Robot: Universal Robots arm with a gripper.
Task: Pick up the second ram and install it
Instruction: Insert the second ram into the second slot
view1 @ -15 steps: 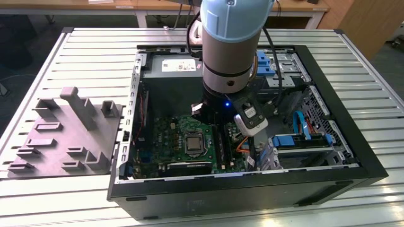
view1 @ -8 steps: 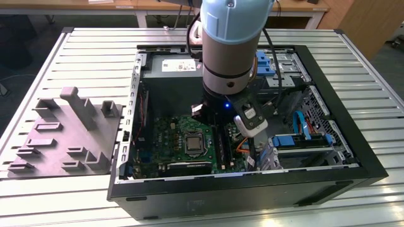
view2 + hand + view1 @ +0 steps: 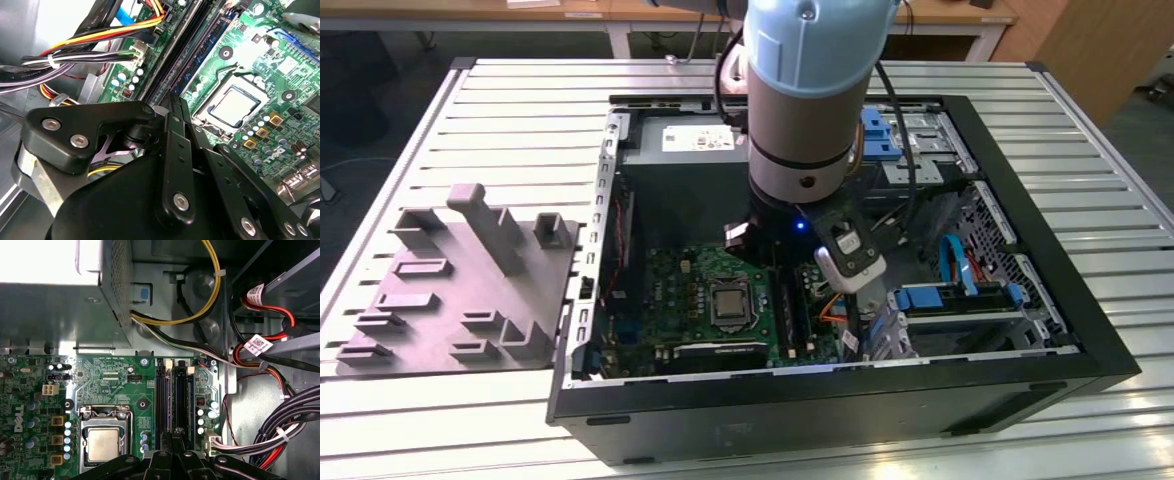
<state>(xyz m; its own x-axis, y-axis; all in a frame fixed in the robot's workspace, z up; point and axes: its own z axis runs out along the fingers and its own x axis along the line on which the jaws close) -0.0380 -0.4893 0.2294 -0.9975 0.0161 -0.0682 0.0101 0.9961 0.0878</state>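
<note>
Inside the open computer case (image 3: 1041,330), arm (image 3: 807,100) points straight down. Claw (image 3: 175,432) drawn together over the motherboard's (image 3: 115,385) memory slots (image 3: 174,390); any hold unclear.

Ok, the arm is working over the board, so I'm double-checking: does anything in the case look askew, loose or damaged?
Nothing stands out. The motherboard lies flat with no visible damage, its memory slots run straight and parallel, the cables are tied in bundles beside the board, and the gripper sits over one end of the slots.

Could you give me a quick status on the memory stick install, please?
Gripper low over the memory slots. Can't tell the stick apart from the slots. Cable bundles beside, not across.
</note>
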